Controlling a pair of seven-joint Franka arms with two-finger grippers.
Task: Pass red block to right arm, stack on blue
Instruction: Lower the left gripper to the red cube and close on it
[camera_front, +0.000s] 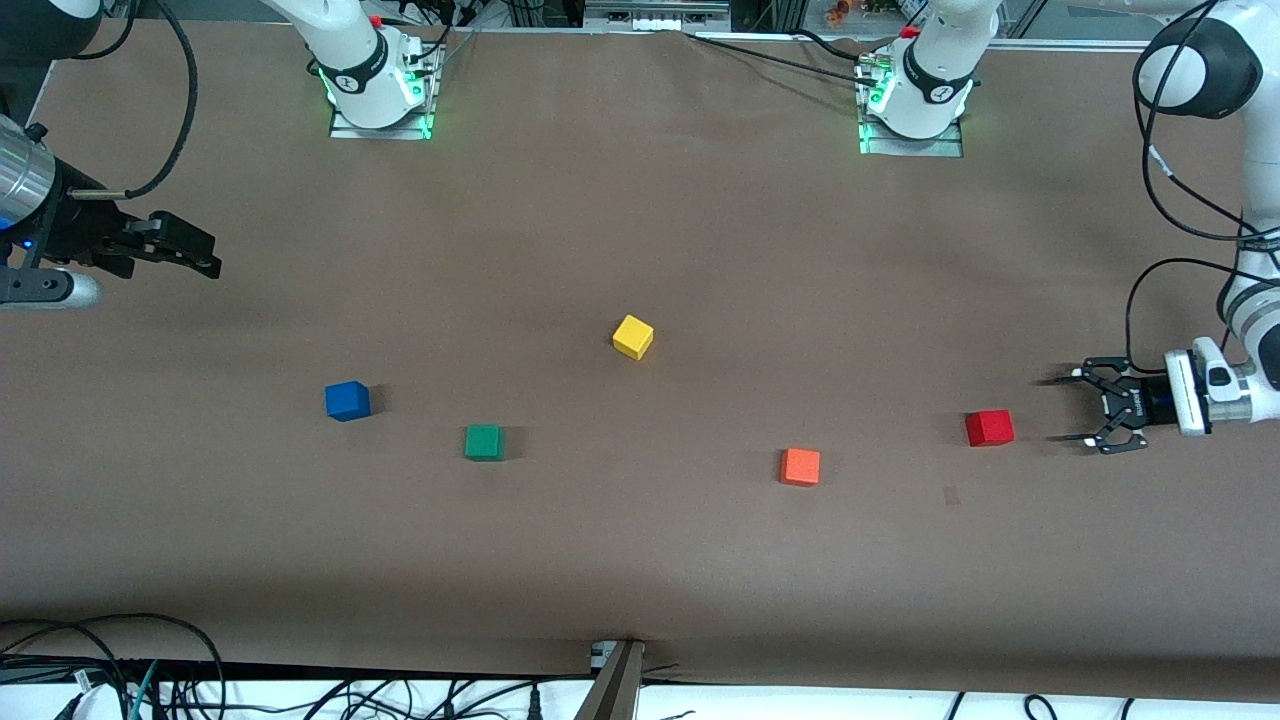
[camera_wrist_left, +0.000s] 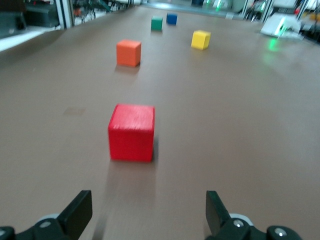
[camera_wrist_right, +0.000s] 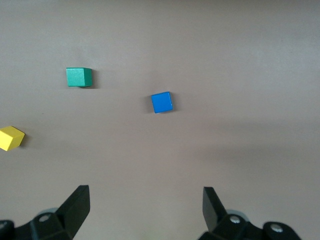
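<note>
The red block (camera_front: 989, 427) lies on the brown table near the left arm's end. My left gripper (camera_front: 1066, 409) is open and empty, low by the table, a short way from the block toward that end and apart from it. In the left wrist view the red block (camera_wrist_left: 131, 132) sits just ahead of the open left gripper (camera_wrist_left: 149, 210). The blue block (camera_front: 347, 400) lies toward the right arm's end. My right gripper (camera_front: 205, 252) is open and empty, held above the table at that end. In the right wrist view the blue block (camera_wrist_right: 162, 102) shows ahead of the open right gripper (camera_wrist_right: 145, 207).
An orange block (camera_front: 800, 466), a green block (camera_front: 484, 441) and a yellow block (camera_front: 632, 336) lie between the red and blue blocks. Both arm bases stand along the edge farthest from the front camera. Cables hang along the nearest edge.
</note>
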